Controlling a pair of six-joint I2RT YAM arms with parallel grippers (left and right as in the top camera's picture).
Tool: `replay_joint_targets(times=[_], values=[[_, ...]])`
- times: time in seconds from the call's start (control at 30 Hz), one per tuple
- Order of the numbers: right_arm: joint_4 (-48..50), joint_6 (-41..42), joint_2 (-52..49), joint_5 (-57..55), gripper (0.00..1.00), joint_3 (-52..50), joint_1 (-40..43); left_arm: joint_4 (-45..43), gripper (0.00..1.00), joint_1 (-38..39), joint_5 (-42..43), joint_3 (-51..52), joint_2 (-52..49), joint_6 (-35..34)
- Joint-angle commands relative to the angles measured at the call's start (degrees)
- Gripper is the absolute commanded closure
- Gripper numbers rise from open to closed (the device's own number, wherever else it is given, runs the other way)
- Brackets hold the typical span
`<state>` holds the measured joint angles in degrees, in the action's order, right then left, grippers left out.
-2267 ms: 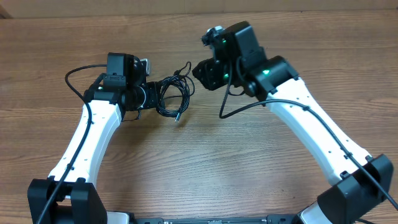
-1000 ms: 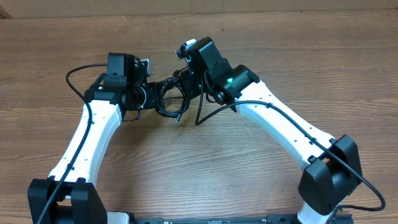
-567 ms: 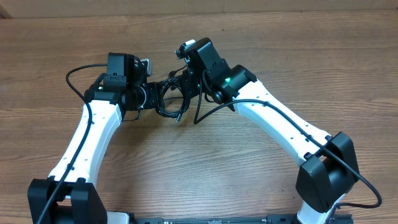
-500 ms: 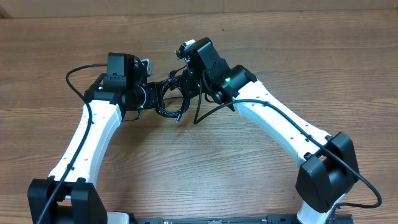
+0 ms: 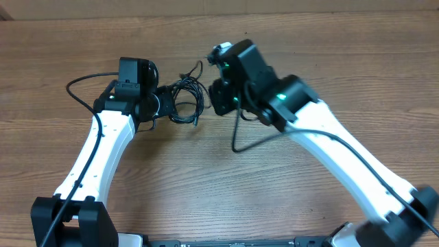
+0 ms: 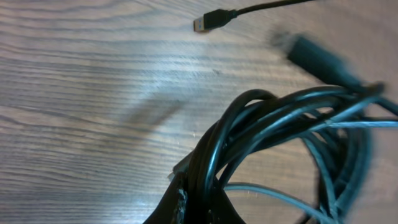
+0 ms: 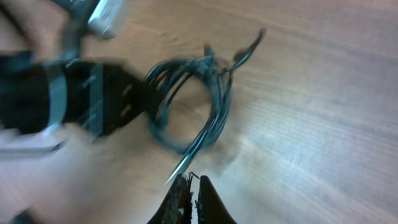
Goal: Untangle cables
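Pulling back from the tangle, the right fingers (image 7: 184, 194) are now standing just clear of the cable bundle (image 5: 184, 103), which they were crowding a moment ago. They are looking pressed together, with nothing between them that I can make out. The left fingers (image 6: 181, 205) are clamping the bundle's near edge, coils fanning away from them over the desk (image 5: 206, 178). One loose strand is pointing from the coils toward the right fingers, so that tail is probably theirs to take, not the left's.
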<state>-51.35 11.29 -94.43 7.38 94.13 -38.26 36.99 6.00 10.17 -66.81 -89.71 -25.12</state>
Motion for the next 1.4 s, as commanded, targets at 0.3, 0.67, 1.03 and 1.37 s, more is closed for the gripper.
replay_joint_targets(times=[0.3,0.67,1.03,1.37], values=[[-2.3,0.9,1.9,-1.9,0.96,-4.0,-0.3,-3.9,0.96,0.0,-2.4,-0.6,-0.3,-13.6],[10.4,-2.4,-2.8,-3.3,0.59,-4.1,1.0,-4.2,0.96,0.0,5.8,-0.6,-0.3,-2.5],[6.3,10.0,-10.9,5.9,0.58,-4.1,1.2,-5.6,0.96,0.0,15.6,-0.6,-0.3,3.8],[11.0,12.7,-11.3,15.7,0.96,-4.1,2.9,-7.4,0.96,0.0,23.6,-0.6,-0.3,5.4]])
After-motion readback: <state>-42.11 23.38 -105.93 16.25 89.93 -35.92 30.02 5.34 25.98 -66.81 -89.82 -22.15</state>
